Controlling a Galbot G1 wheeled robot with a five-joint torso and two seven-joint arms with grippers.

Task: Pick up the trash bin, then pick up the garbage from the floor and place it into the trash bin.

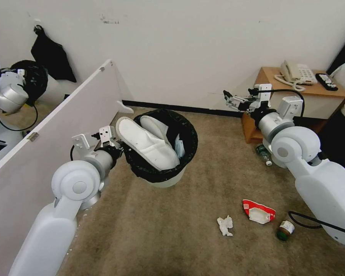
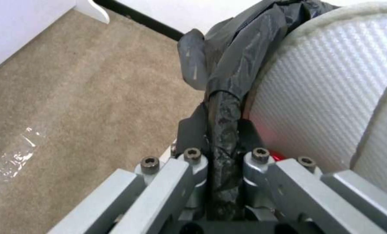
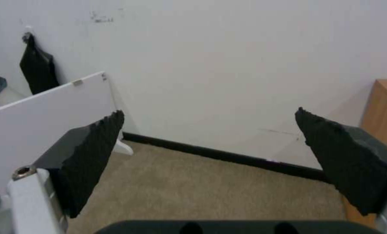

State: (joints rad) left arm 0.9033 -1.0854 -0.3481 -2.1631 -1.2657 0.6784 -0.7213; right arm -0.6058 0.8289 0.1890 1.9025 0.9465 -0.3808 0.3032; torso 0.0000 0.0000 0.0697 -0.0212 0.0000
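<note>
The trash bin [image 1: 163, 153] is lifted and tilted at my left side, with two white slippers [image 1: 147, 143] already inside. My left gripper [image 1: 117, 147] is closed tight on its black bag rim. My right gripper [image 1: 234, 100] is wide open and empty, raised near the far wall. On the carpet at the near right lie a tissue [image 1: 225, 225], a red wrapper [image 1: 258, 211] and a bottle [image 1: 285, 230]. I think the collecting step is in hand; next my right arm must go down to this litter

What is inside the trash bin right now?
The trash bin, held at its rim by the left gripper, holds two white slippers and something pale blue beside them. Anything beneath the slippers is covered.
</note>
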